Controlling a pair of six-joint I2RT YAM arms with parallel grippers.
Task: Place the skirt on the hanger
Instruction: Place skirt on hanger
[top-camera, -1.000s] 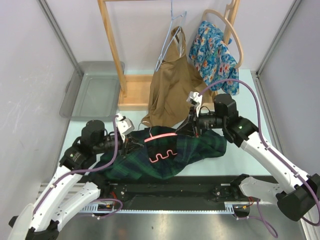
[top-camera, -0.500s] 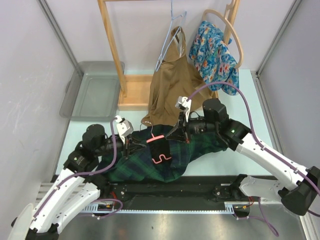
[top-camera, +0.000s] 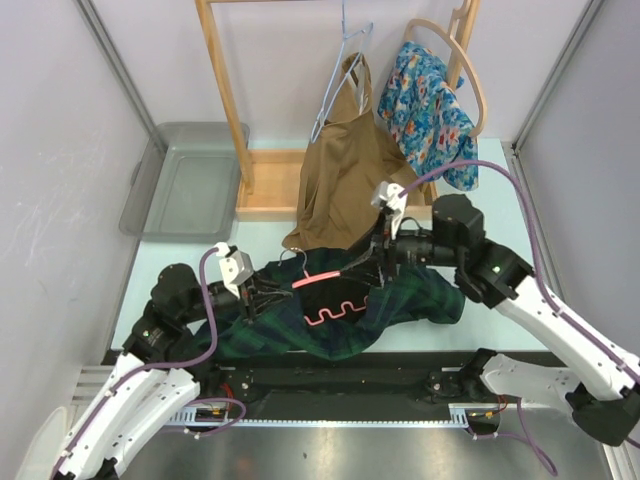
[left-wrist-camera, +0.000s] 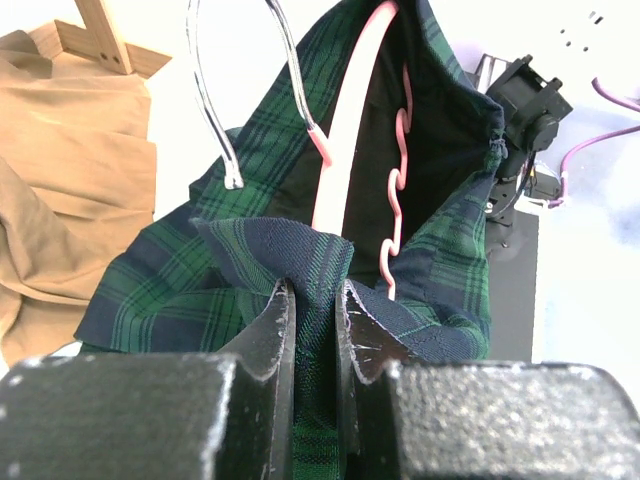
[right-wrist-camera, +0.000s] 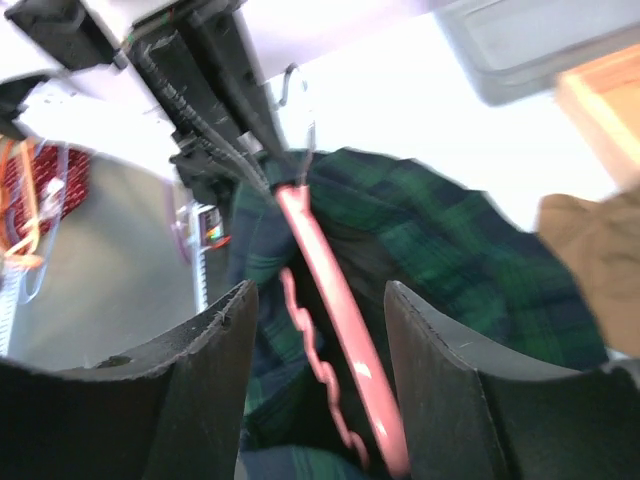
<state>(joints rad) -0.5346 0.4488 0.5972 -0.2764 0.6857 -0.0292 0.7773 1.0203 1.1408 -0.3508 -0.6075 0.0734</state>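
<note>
My left jaws are clenched on a bunched fold of the plaid skirt (left-wrist-camera: 160, 290), the cloth pinched between both fingers right at their tips. From that grip the skirt (top-camera: 400, 300) spreads across the bench (top-camera: 150, 260) toward my right jaws and lies under them, rumpled.

My right jaws are released, fingers set wide apart. The pink hanger (right-wrist-camera: 320, 260) runs through the gap between them; I cannot tell whether either finger touches it. On the overhead view the hanger (top-camera: 325, 280) sits inside the skirt's opening, between the two sets of jaws, its wavy lower bar showing against the dark lining. Just ahead of my left jaws the pink shoulder (left-wrist-camera: 345, 150) rises out of the cloth, and the metal hook (left-wrist-camera: 215, 130) stands beside it, clear of the fabric.

Beyond my right jaws a tan garment (top-camera: 340, 180) hangs from the wooden rack (top-camera: 225, 90), with a floral garment (top-camera: 430, 100) next to it. A grey tray (top-camera: 190, 180) rests well beyond my left jaws.
</note>
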